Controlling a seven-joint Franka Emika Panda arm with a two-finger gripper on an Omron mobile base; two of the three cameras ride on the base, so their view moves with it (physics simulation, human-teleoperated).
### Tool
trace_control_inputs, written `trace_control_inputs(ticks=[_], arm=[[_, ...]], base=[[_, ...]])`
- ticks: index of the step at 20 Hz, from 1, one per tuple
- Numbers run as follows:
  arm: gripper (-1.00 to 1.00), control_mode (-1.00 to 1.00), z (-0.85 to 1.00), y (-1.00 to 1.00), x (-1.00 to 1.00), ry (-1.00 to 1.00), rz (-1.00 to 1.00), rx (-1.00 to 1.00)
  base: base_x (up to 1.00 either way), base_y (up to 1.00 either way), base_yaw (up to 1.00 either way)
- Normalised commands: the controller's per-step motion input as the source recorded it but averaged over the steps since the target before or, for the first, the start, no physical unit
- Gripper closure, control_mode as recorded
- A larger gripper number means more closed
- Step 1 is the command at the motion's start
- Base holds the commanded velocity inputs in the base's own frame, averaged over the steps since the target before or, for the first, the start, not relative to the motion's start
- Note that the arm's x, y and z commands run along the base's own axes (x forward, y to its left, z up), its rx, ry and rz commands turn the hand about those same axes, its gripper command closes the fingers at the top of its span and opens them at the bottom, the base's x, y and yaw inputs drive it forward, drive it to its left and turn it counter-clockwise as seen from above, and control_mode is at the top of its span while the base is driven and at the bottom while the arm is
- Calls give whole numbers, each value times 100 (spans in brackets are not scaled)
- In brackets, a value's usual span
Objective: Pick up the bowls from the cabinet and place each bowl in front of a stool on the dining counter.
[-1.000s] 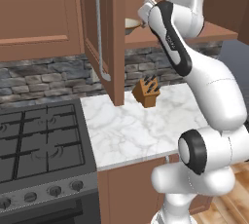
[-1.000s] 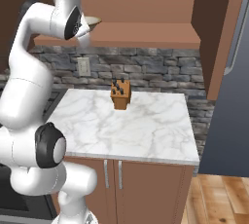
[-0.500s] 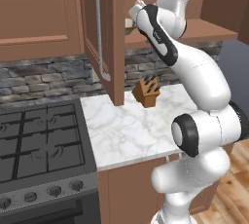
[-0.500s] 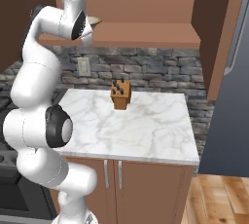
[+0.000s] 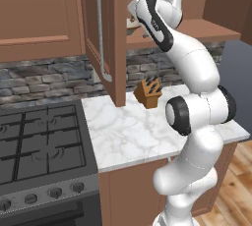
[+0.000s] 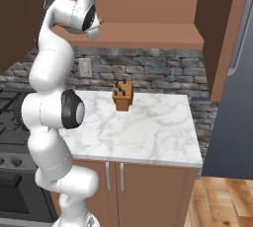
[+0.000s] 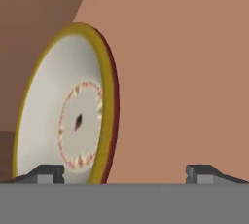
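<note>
A beige-tan bowl [image 7: 73,116] with a darker yellow-brown rim and a pale inside stands in the open cabinet [image 5: 118,48]; it looks tipped on edge because the hand view is rolled. My gripper [image 7: 126,172] is open right at it. The bowl's rim lies between my fingertips [image 7: 48,172], close to the left one and touching neither. In the left base view my hand reaches into the cabinet past the open door, and a sliver of the bowl [image 5: 132,23] shows beside it. The dining counter and the stools are out of view.
The cabinet door [image 5: 96,28] with its long silver handle [image 5: 103,38] hangs open just left of my arm. Below are a short marble worktop [image 5: 128,131] with a knife block [image 5: 148,92], a gas stove [image 5: 39,146] at the left and a grey fridge [image 6: 237,97] at the right.
My arm has swung up and left, and the hand has gone deeper into the cabinet toward the bowl. The jaws have stayed open.
</note>
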Motion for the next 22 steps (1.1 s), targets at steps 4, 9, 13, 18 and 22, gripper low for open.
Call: trace_control_inputs(ticks=[4,9,13,18,22], arm=[[-100,-100,0,5,32,10,0,0],[-100,-100,0,9,13,9,0,0],[-100,-100,-2,9,13,5,0,0],[-100,-100,-22,7,5,0,0,0],[-100,-100,-24,7,5,0,0,0]], base=[[0,0,0],[0,0,0],[0,0,0],[0,0,0],[0,0,0]])
